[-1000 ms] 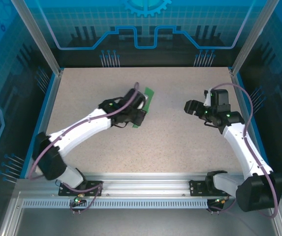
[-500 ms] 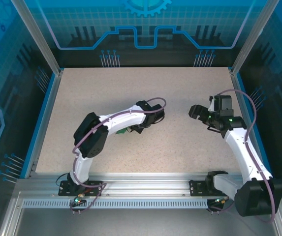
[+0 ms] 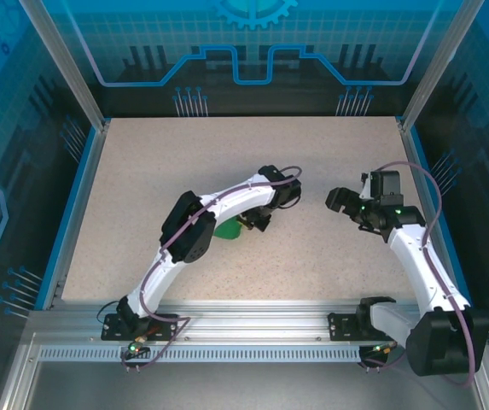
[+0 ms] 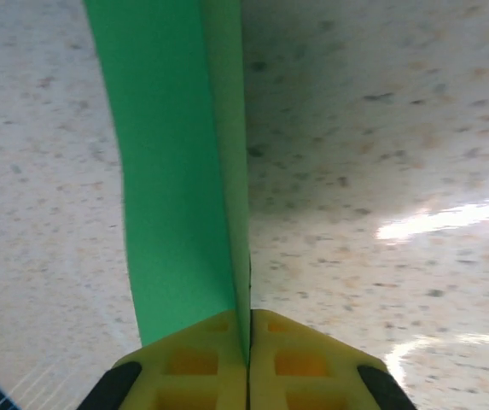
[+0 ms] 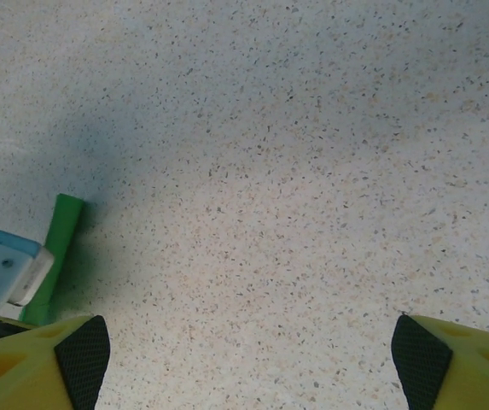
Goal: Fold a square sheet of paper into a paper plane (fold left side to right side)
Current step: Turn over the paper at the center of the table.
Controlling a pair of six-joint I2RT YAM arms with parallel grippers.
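While the left gripper is clenched on the green paper near the middle of the table, the right gripper hangs released over the table's right half. Paper looks folded double already; the pointed dart shape seems some folds away.

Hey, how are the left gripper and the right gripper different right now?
The left gripper is shut on the folded green paper; the right gripper is open and empty. The left gripper's fingers press together, while the right gripper's stand wide apart. Both have yellow fingers and face the speckled table.
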